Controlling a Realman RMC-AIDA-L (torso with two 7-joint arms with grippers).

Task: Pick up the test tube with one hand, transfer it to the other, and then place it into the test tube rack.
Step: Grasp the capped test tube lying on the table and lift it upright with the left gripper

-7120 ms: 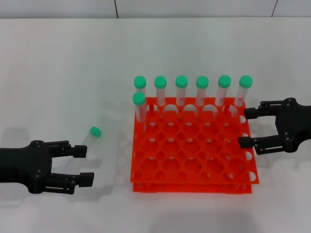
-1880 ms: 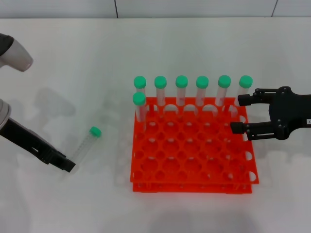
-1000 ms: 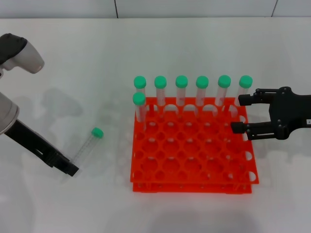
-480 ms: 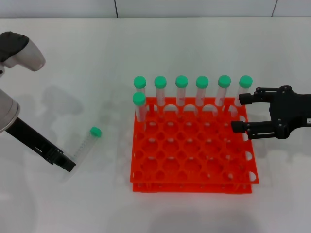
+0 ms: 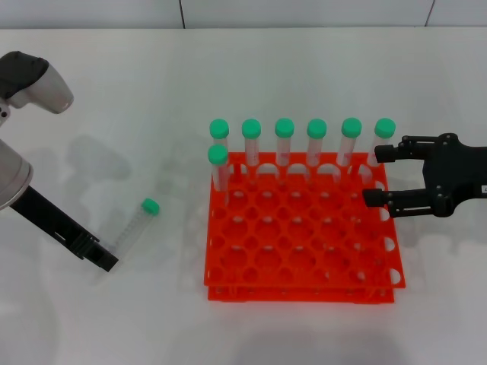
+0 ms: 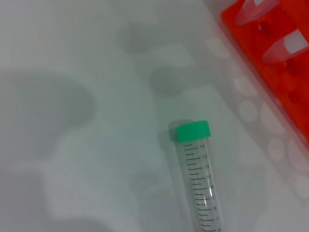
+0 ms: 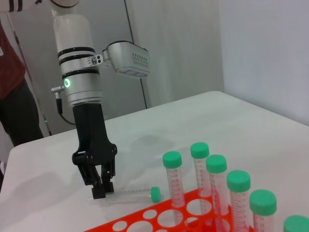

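Nothing done yet. Tube lies flat on the table, left of the rack, cap pointing away from the robot. Left pincer is down at the tube's bottom end, fingers narrowly apart, gripping it. Right pincer hangs spread wide over the rack's right edge, empty. Left to do: pick, handover, insert.

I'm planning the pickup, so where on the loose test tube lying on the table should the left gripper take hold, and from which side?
Grip the test tube on its clear barrel, probably near the middle, coming straight down from above with the jaws across its width. It lies flat on the table, so only its sides are reachable. The green cap is wider and better left free. The left gripper sits at its bottom end.
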